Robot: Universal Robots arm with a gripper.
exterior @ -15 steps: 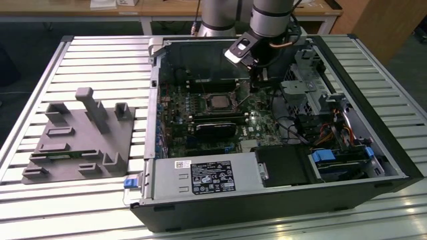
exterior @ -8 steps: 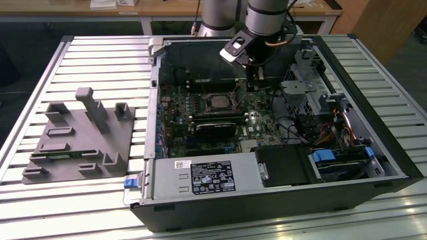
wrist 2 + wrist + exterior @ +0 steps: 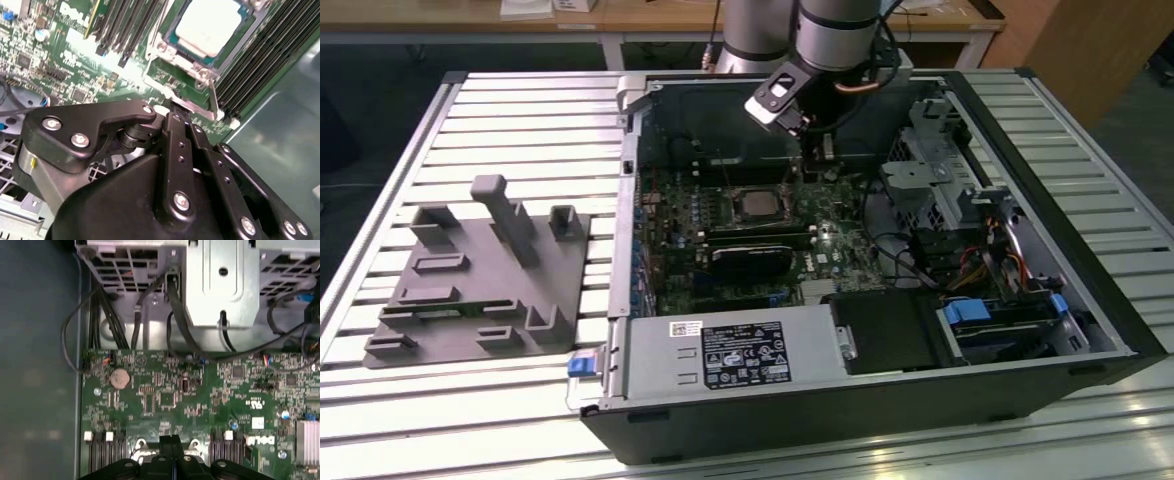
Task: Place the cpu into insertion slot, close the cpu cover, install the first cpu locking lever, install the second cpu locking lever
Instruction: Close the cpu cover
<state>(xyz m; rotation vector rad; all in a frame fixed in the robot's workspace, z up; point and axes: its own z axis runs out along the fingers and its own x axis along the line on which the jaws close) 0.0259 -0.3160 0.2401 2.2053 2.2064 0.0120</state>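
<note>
One pincer (image 3: 170, 440) low over green board (image 3: 165, 400), fingers pressed together. Just past its tips: cpu (image 3: 207, 25), cpu cover (image 3: 186, 59) lying flat around it.

The computer case (image 3: 1107, 335) lies on the slatted table (image 3: 520, 110), a fixture block (image 3: 480, 285) to the exterior view's left. Inside, the cpu (image 3: 757, 203) sits in the insertion slot (image 3: 730, 200) on the motherboard (image 3: 674, 255), behind the power supply (image 3: 720, 355).

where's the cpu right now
In the exterior view the small square grey-topped cpu sits in the silver-rimmed socket near the green board's middle, with the black claw close by toward the exterior view's right.
</note>
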